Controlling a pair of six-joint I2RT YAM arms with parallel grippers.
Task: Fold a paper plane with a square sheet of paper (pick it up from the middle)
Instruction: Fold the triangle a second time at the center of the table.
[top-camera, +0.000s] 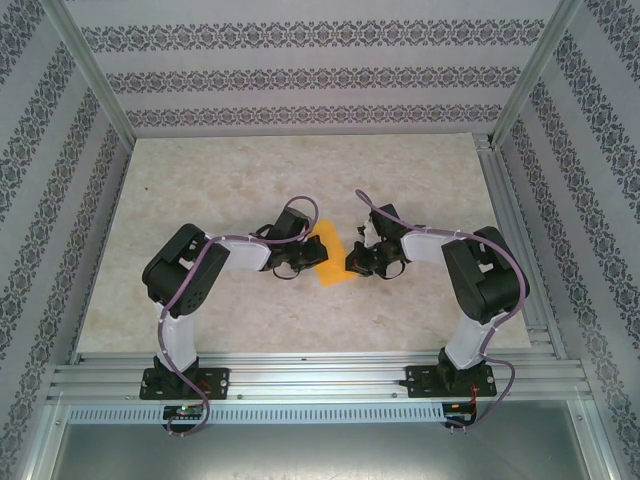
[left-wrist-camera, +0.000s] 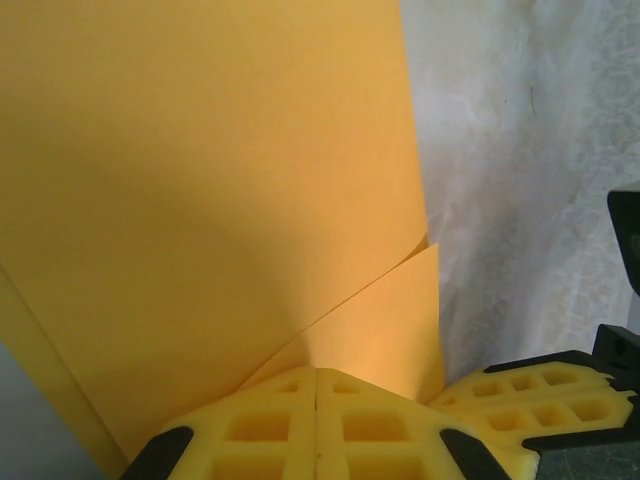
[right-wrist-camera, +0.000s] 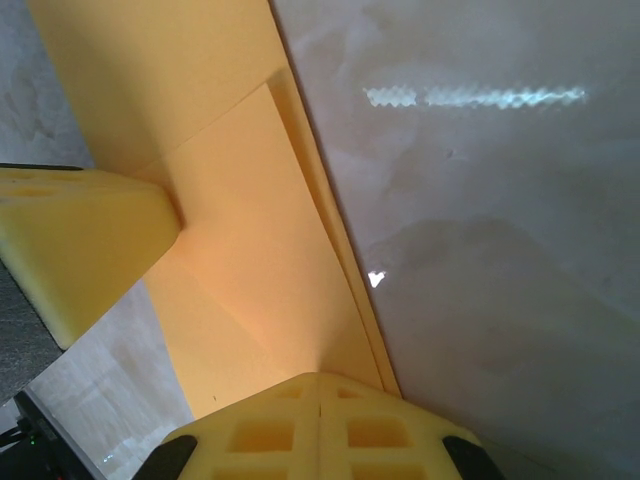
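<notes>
Top external, square sheet of paper (top-camera: 327, 252) between left pincer (top-camera: 305, 260), right pincer (top-camera: 352, 263), both clamping it.

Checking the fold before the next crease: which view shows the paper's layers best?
Right wrist: the folded paper is close, its flap and stacked edges plain. Left wrist shows it close, with one flap corner. Top external gives a small, partly covered orange patch.
</notes>
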